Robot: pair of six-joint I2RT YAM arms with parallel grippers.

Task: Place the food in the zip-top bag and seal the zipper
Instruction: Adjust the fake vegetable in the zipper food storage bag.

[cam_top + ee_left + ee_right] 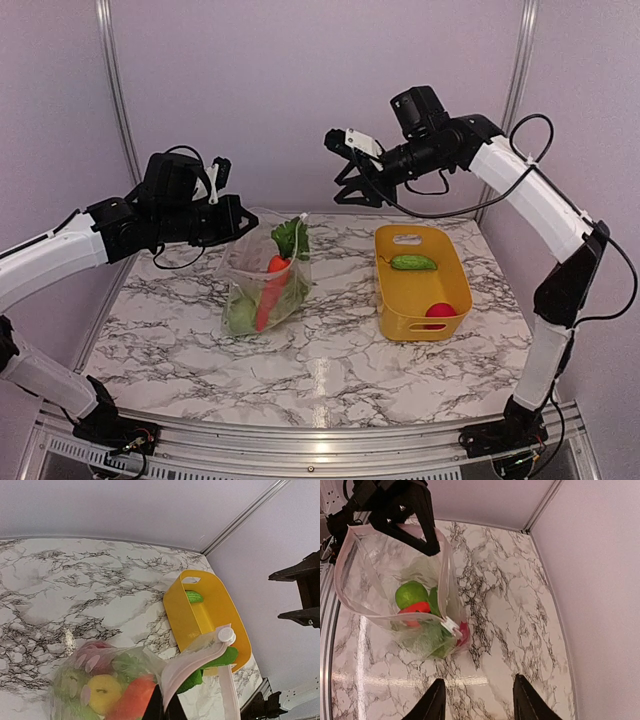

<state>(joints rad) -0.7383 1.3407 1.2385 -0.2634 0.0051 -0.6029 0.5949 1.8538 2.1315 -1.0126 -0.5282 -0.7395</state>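
Clamps the left gripper (pixel 240 218) right onto the zipper (pixel 194 661), fingers (pixel 152 710) pinched shut on the pale strip along the mouth. Holds that edge up off the marble table (pixel 330 360) and leaves the zip-top bag (pixel 250 300) standing left of centre, bottom resting on the marble, mouth gaping wide in the right wrist view. Shows plenty of food inside through the clear, crinkled plastic: a green apple (pixel 411 594), a lemon (pixel 102 690), a long orange-red piece (pixel 272 285), a leafy green piece (pixel 292 238) poking up at the top. Spots the white slider (pixel 451 625) at one end of the mouth, apart from the pinch.

Hangs the right gripper (pixel 355 192) high in the air, between bag and yellow basket (pixel 420 290) in the top view, jaws apart, gripping nothing, touching nothing. Looks down from that wrist onto bare marble just beside the bag.

Counts 2 pieces in the basket, well apart from the bag: a cucumber (pixel 413 262) at the far end, a red piece (pixel 440 311) at the near end, apple or pepper, cannot tell which. Finds the basket flat on the table to the right of the bag, no contact between the 2.
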